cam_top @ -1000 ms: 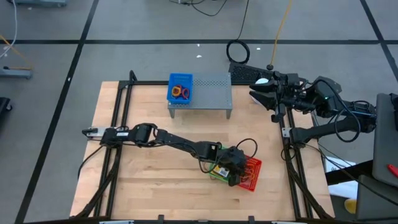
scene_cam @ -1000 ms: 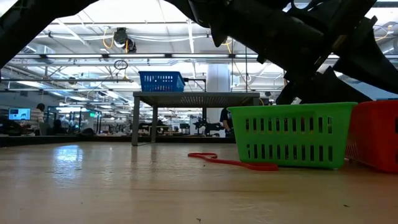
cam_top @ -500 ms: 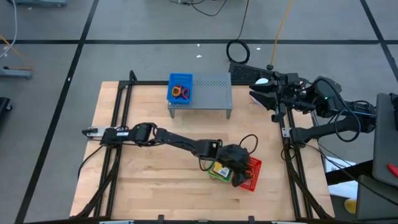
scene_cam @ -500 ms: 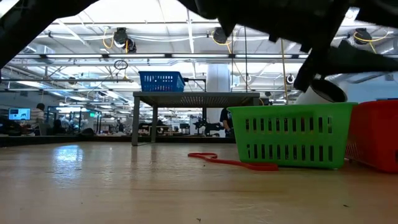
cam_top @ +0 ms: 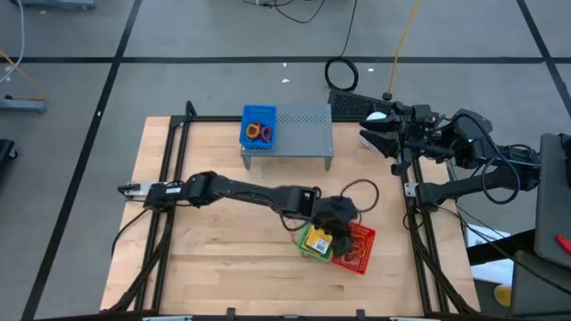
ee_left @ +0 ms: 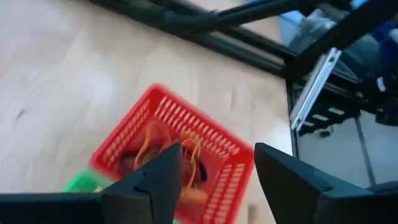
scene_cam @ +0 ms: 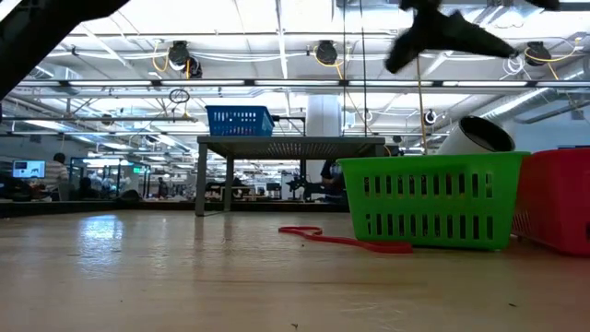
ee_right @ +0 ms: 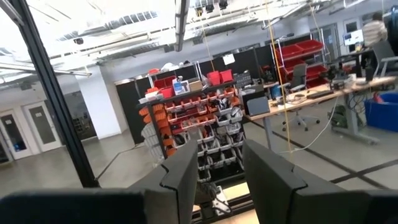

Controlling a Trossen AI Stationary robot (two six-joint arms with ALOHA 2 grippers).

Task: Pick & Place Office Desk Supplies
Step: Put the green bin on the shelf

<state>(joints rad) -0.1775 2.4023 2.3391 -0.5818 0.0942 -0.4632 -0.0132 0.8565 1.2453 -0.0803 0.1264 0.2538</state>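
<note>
Left gripper (ee_left: 214, 180) hovering over the red basket (ee_left: 221, 158), jaws apart, holding nothing. Rubber bands (ee_left: 186, 158) tangled inside (probably floppy, light, snaggy), so best pinched at one strand. Right gripper (cam_top: 368, 135) parked off-table, slightly open, empty.

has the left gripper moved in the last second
Yes. In the low view the left gripper has risen, still over the red basket, jaws open and empty.
</note>
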